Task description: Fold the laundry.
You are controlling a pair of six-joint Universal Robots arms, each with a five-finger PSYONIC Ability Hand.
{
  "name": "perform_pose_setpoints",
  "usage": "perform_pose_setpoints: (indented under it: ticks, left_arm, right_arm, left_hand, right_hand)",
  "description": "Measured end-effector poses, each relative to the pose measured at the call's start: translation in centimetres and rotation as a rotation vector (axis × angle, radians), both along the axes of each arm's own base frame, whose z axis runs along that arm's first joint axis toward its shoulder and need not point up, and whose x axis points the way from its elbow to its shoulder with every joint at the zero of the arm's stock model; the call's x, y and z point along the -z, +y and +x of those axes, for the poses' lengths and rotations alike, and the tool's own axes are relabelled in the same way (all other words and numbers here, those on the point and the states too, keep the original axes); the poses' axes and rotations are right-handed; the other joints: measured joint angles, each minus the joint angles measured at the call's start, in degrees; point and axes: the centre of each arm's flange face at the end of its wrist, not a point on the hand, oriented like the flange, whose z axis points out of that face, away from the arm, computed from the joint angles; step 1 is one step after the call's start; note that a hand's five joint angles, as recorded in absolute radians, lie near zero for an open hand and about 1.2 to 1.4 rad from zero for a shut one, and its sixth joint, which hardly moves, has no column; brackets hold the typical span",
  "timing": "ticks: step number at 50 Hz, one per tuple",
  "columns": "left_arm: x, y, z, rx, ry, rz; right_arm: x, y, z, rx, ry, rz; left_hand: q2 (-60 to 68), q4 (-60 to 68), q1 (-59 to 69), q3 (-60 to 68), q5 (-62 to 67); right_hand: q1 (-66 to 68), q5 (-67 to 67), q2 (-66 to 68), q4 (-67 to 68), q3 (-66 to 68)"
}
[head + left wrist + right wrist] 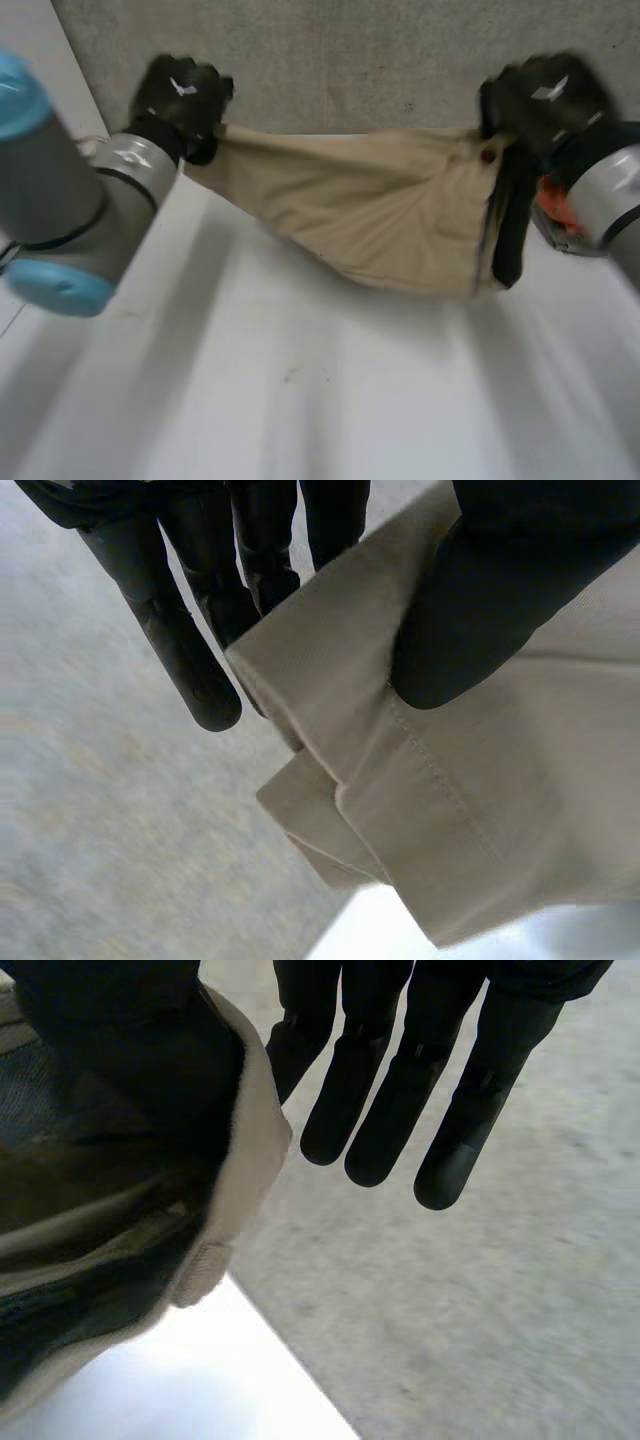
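The beige trousers (370,212) were held above the table (300,400), the hem pinched under the left hand (182,95) thumb and the waistband pinched by the right hand (545,95). Either shallow pinch could be slipped by tension.

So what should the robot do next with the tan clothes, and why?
Probably lower both hands to lay the beige garment flat on the table: the left hand and right hand pinch its ends, and it sags between them, wrinkled.
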Motion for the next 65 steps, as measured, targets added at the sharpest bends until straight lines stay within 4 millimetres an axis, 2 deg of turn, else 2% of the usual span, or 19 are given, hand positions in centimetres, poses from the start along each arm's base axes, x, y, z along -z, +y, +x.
perform_pose_setpoints:
  ticks: [3, 5, 9, 11, 12, 14, 21, 24, 25, 26, 27, 29, 33, 37, 41, 46, 50, 63, 65]
  left_arm:
    - [-2.1, 2.5, 1.0, 0.012, 0.041, -0.006]
    - [-2.7, 3.4, 1.3, 0.018, 0.055, -0.001]
    - [-1.9, 4.0, 1.5, 0.023, 0.052, 0.052]
    - [-0.6, 3.4, 1.3, 0.020, 0.037, 0.090]
    - [0.6, 2.9, 1.0, 0.017, 0.023, 0.120]
    - [2.1, 2.1, 0.7, 0.014, 0.006, 0.154]
    - [9.1, -2.5, -1.8, 0.018, -0.051, 0.272]
    - [11.0, -3.7, -3.0, 0.033, -0.058, 0.287]
    - [11.0, -3.7, -3.0, 0.033, -0.058, 0.287]
    - [11.7, -4.0, -3.6, 0.043, -0.060, 0.289]
    - [11.9, -4.0, -3.9, 0.048, -0.061, 0.288]
    - [12.0, -3.9, -4.3, 0.056, -0.062, 0.284]
    - [10.6, -2.9, -4.1, 0.061, -0.058, 0.265]
    - [8.9, -1.0, -2.7, 0.052, -0.058, 0.262]
    - [8.6, 1.0, -1.0, 0.041, -0.067, 0.281]
    - [9.6, 2.2, 0.4, 0.032, -0.067, 0.288]
    - [10.6, 1.5, 0.5, 0.047, -0.054, 0.267]
    - [15.5, -4.5, -1.1, 0.148, -0.061, 0.311]
    - [16.3, -5.1, -1.4, 0.151, -0.069, 0.334]
  right_arm:
    - [-2.1, -0.6, -1.3, 0.033, -0.063, 0.038]
    - [-2.6, -1.1, -1.9, 0.048, -0.085, 0.071]
    - [-0.9, -3.8, -2.5, 0.071, -0.100, 0.185]
    - [0.3, -4.9, -2.6, 0.075, -0.097, 0.224]
    - [2.0, -6.3, -2.5, 0.080, -0.091, 0.269]
    - [3.5, -7.3, -2.4, 0.084, -0.085, 0.302]
    - [11.3, -12.3, -1.5, 0.131, -0.058, 0.365]
    - [13.0, -13.5, -1.2, 0.159, -0.063, 0.329]
    - [13.0, -13.5, -1.2, 0.159, -0.063, 0.329]
    - [13.2, -13.9, -0.9, 0.167, -0.067, 0.303]
    - [13.2, -13.9, -0.7, 0.169, -0.069, 0.289]
    - [12.6, -13.7, -0.5, 0.168, -0.073, 0.265]
    - [10.1, -12.1, -0.6, 0.160, -0.073, 0.228]
    - [7.5, -9.2, -1.1, 0.145, -0.030, 0.212]
    - [7.1, -6.2, -1.5, 0.118, 0.061, 0.243]
    - [9.0, -3.4, -1.8, 0.066, 0.180, 0.329]
    - [11.0, -2.7, -1.7, 0.034, 0.223, 0.385]
    - [17.8, -5.9, -0.4, 0.004, 0.238, 0.405]
    - [18.5, -6.5, -0.2, 0.004, 0.237, 0.400]
  left_hand:
    - [0.00, 0.04, 0.00, 0.00, 0.00]
    - [0.00, 0.05, 0.00, 0.00, 0.00]
    - [0.00, 0.05, 0.00, 0.00, 0.00]
    - [0.00, 0.05, 0.00, 0.00, 0.00]
    - [0.00, 0.05, 0.00, 0.00, 0.00]
    - [0.00, 0.05, 0.00, 0.00, 0.00]
    - [-3.71, -3.98, -1.41, -3.64, -1.71]
    - [-17.40, -17.67, -16.69, -17.03, -14.63]
    - [-17.40, -17.67, -16.69, -17.03, -14.63]
    - [-44.29, -43.94, -46.84, -42.62, -40.74]
    - [-51.37, -52.12, -53.64, -50.76, -48.72]
    - [-55.58, -56.19, -55.19, -55.12, -52.86]
    - [-55.82, -56.54, -55.03, -55.45, -53.05]
    - [-55.24, -56.16, -54.75, -55.29, -52.86]
    - [-48.52, -48.89, -45.85, -48.58, -46.07]
    - [-43.90, -44.16, -42.17, -43.62, -41.19]
    - [-40.41, -40.54, -38.09, -40.07, -37.71]
    - [-39.04, -39.04, -37.02, -38.76, -36.19]
    - [-39.04, -39.03, -37.02, -38.74, -36.16]
  right_hand:
    - [0.00, 0.49, 0.00, 0.01, 0.00]
    - [0.00, 0.68, 0.00, 0.01, 0.01]
    - [0.36, 0.80, 0.00, 0.01, 0.01]
    - [1.08, 0.81, 0.00, 0.01, 0.01]
    - [1.35, 0.81, 0.00, 0.02, 0.01]
    - [1.55, 0.81, 0.00, 0.02, 0.01]
    - [-1.65, -3.01, -3.83, -4.12, -3.97]
    - [-17.72, -23.83, -24.74, -24.70, -24.33]
    - [-17.72, -23.83, -24.74, -24.70, -24.33]
    - [-31.57, -40.87, -41.70, -41.26, -40.82]
    - [-43.85, -50.20, -50.94, -51.23, -50.62]
    - [-50.40, -54.19, -55.20, -56.02, -55.47]
    - [-50.60, -54.21, -55.39, -56.77, -56.07]
    - [-50.60, -54.21, -55.38, -56.77, -56.07]
    - [-50.34, -53.75, -54.73, -55.91, -55.37]
    - [-50.33, -52.07, -52.94, -54.08, -53.31]
    - [-48.71, -50.80, -52.39, -52.87, -52.03]
    - [-29.21, -33.02, -33.08, -34.42, -33.68]
    - [-18.37, -22.84, -21.37, -23.73, -22.21]
